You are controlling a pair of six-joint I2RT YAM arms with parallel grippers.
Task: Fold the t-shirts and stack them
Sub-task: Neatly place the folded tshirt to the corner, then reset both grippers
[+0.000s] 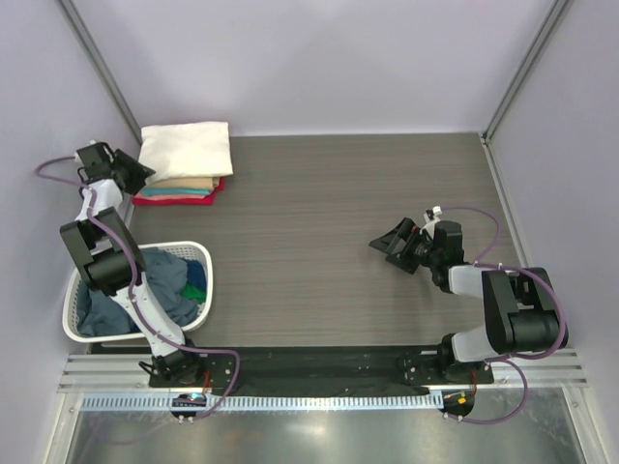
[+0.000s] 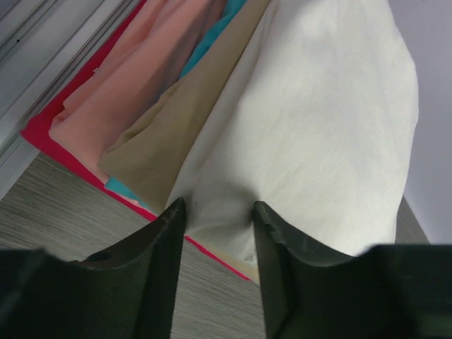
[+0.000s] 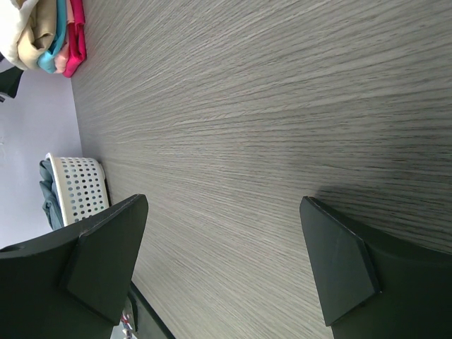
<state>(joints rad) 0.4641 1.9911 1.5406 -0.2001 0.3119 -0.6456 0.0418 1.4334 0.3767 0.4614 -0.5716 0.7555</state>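
Nearest the arm bases, on the left, a white laundry basket (image 1: 200,255) sat at the table's (image 1: 319,184) near edge. It held a crumpled dusty-blue shirt (image 1: 162,280) with a green shirt (image 1: 196,286) tucked against its right wall. Further out on the right, the right gripper (image 3: 223,209) hung low over bare table with its two fingers spread wide and nothing between them, well apart from every shirt. At the far left corner lay the folded stack: a cream-white shirt (image 2: 318,127) on top, then a tan shirt (image 2: 159,138), a teal shirt, a salmon-pink shirt (image 2: 116,81) and a red shirt (image 2: 46,134) at the bottom, its edge showing along the table. The left gripper (image 2: 219,208) was just beside the stack's left side, pointing at it. Its fingers stood apart and clamped on nothing, and in the left wrist view the rounded near edge of the cream-white shirt showed in the gap just beyond the fingertips. Whether the tips touched the cloth could not be told.
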